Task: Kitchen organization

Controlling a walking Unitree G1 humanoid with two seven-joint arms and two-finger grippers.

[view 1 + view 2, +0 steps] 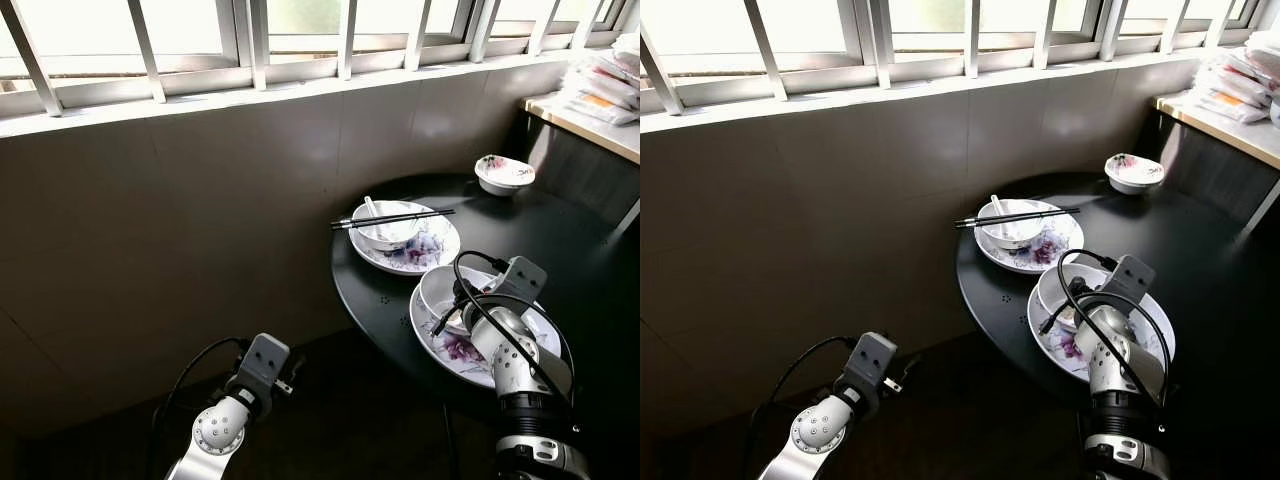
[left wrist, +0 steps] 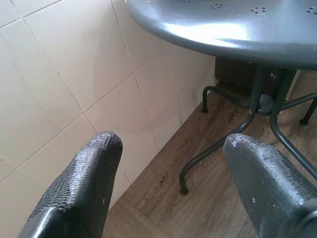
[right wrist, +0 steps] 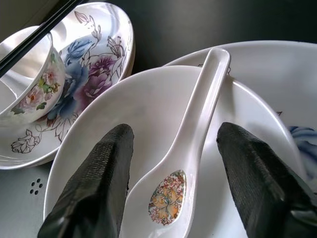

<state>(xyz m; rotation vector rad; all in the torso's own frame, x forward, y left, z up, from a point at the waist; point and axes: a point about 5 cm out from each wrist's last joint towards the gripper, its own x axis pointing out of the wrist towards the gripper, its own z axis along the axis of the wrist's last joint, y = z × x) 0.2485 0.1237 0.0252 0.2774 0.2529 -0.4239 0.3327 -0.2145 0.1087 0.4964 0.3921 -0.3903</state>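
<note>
The right gripper (image 3: 171, 188), fingers apart, straddles the spoon (image 3: 190, 144) in the near bowl (image 3: 99, 144), probably to lift it out.

A round black table (image 1: 1200, 250) filled the right half of the frame below a barred window (image 1: 870, 40). At centre, black chopsticks (image 1: 1015, 216) lay across a white bowl (image 1: 1010, 225) on a floral plate (image 1: 1040, 250). A small floral bowl (image 1: 1133, 172) sat toward the upper right. Lower right, the right arm (image 1: 1110, 350) reached over a bowl (image 1: 1060, 290) on a second plate (image 1: 1150, 345). The left arm (image 1: 840, 400) hung at lower left beside the tiled wall (image 1: 790, 220).
</note>
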